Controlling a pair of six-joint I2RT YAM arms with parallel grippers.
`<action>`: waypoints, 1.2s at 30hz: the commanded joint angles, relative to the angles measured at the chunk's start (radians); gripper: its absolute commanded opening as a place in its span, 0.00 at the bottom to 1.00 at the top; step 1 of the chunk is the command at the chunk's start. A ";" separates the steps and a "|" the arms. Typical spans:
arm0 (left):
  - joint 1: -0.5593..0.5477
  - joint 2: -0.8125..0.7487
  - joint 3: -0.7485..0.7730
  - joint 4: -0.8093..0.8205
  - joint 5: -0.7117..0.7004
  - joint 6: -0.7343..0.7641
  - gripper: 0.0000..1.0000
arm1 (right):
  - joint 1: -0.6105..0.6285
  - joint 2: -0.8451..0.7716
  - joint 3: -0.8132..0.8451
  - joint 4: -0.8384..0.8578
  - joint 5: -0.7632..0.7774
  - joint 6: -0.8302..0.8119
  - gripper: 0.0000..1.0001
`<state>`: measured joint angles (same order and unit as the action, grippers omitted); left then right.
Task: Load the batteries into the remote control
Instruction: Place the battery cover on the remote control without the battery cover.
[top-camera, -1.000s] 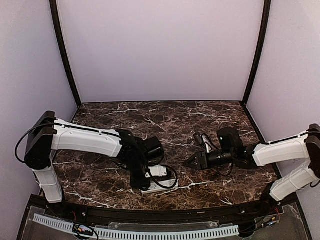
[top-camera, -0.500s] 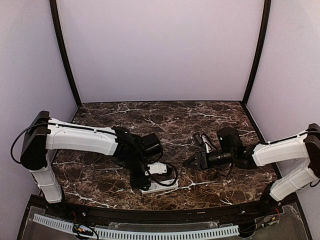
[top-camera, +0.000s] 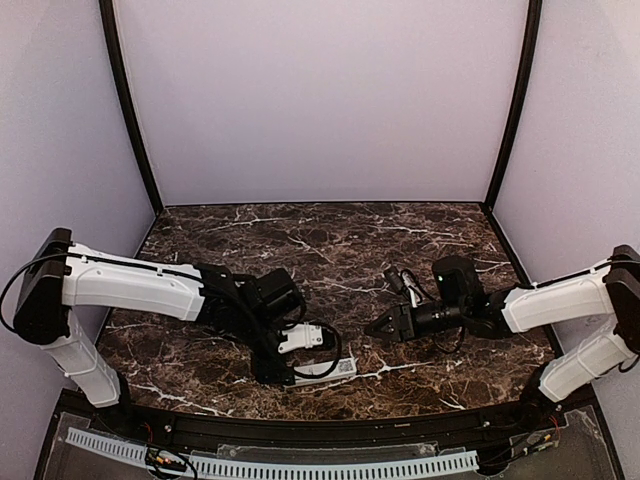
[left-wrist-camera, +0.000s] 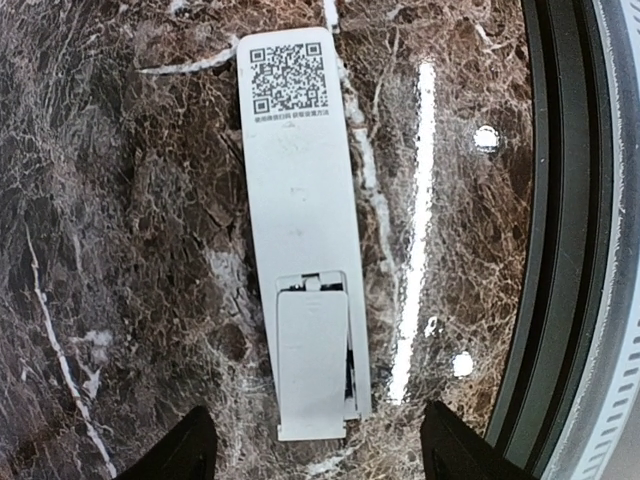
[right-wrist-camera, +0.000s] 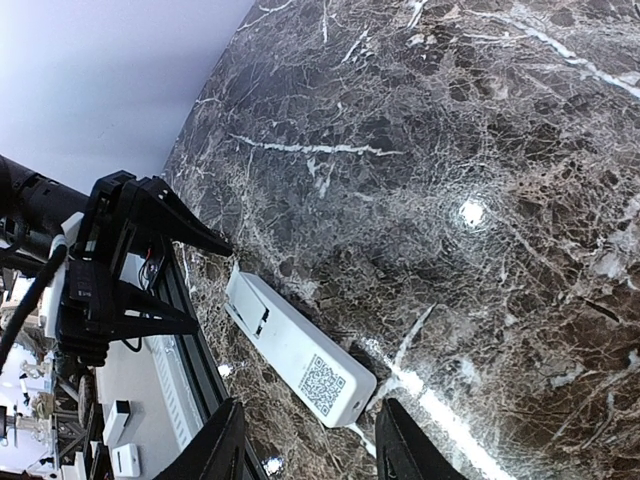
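Near the front edge of the worktop (top-camera: 350, 250), the remote control (left-wrist-camera: 300, 230) lies flat with its back face up, running roughly parallel to the black rim (left-wrist-camera: 560, 250) that borders the dark, white-veined marble. At one end of the back is printed a black QR code (left-wrist-camera: 287, 77), with one short line of grey print beneath it, too small to read. The other end carries the rectangular battery cover (left-wrist-camera: 312, 360), slid partly out of its recess and jutting past the remote's end, with a thin dark slit along one long edge. No brand name can be made out. The left pincer (left-wrist-camera: 315, 440) hangs over that cover end, its two dark fingers (left-wrist-camera: 190, 445) spread wide on either side of the remote and touching neither it nor the cover. The left arm reaches in low from its base at the left, white forearm nearly level, wrist bent down so the pincer points at the marble. The right pincer (top-camera: 385, 325) is partly spread with nothing between its fingers. Its arm stretches in low from the right, close to level, aiming towards the remote's QR end but well apart from it.
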<state>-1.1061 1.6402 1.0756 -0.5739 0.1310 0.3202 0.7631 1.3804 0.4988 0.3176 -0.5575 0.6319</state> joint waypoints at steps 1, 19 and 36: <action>0.002 -0.061 -0.065 0.080 0.005 -0.010 0.68 | -0.009 0.011 -0.002 0.031 -0.007 -0.012 0.44; -0.019 -0.034 -0.122 0.126 -0.012 0.002 0.57 | -0.009 0.017 -0.003 0.038 -0.009 -0.010 0.43; -0.044 0.001 -0.115 0.117 -0.065 0.006 0.51 | -0.009 0.022 -0.010 0.046 -0.010 -0.004 0.43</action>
<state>-1.1427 1.6287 0.9668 -0.4427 0.0872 0.3191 0.7631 1.3922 0.4988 0.3229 -0.5587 0.6296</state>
